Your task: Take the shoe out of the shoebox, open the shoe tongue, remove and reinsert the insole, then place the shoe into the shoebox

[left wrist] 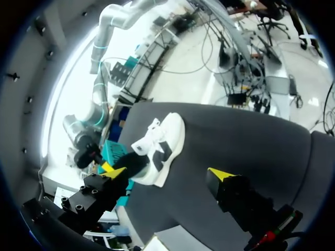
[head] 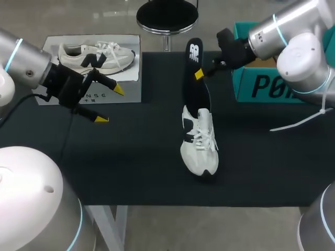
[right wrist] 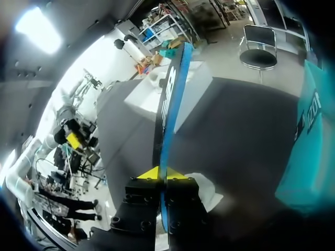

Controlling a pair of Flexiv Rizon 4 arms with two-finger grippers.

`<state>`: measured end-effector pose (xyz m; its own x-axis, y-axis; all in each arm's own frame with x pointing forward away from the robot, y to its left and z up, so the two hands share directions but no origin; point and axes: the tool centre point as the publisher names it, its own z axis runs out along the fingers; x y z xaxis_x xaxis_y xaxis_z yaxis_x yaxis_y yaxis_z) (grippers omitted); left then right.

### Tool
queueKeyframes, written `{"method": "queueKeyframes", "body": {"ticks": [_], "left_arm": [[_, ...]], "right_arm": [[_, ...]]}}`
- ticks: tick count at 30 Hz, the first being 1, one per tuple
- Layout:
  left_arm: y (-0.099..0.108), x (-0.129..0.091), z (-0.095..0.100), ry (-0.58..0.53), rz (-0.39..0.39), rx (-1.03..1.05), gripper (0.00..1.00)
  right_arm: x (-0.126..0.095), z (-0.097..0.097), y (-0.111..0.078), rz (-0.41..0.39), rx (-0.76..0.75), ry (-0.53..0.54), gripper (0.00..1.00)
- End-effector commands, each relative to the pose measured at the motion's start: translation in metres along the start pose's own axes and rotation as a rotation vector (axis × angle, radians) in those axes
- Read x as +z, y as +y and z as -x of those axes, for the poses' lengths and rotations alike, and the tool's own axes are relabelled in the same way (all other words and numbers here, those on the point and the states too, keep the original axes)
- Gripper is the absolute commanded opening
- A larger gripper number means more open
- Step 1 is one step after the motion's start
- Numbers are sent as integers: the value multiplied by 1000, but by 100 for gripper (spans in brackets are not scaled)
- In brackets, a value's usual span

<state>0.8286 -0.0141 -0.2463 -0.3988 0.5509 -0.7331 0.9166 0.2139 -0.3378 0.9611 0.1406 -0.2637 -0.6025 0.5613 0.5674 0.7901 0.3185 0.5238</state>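
Your right hand (head: 200, 74) is pinching the long black foam insole (head: 194, 55), which is tilted up with its lower end at the opening of the white lace-up sneaker with a black logo (head: 200, 144). The sneaker lies mid-way across the black tabletop (head: 131, 157). The teal cardboard shoebox (head: 261, 86) sits at the far right. Your left hand (head: 110, 104) hangs spread and holds nothing, beside the grey open box with another white sneaker in it.

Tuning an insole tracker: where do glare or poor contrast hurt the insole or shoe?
Head view: black insole blends into the dark table cover, white shoe stands out. Left wrist view: glare only beyond that cover, shoe clear. Right wrist view: insole edge-on, unglared.
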Motion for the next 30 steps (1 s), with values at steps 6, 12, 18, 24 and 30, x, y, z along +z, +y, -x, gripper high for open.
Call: {"method": "queueKeyframes", "body": {"ticks": [6,12,18,24,30], "left_arm": [[0,0,0,4,2,0,100],[0,0,0,4,2,0,100],[0,0,0,4,2,0,100],[0,0,0,4,2,0,100],[0,0,0,4,2,0,100]], "right_arm": [[-2,15,15,-9,5,-10,0],[-6,21,26,-4,-7,-20,0],[-6,33,21,-42,13,-42,0],[1,38,4,-66,64,-31,0],[6,36,-4,-77,100,-12,0]]}}
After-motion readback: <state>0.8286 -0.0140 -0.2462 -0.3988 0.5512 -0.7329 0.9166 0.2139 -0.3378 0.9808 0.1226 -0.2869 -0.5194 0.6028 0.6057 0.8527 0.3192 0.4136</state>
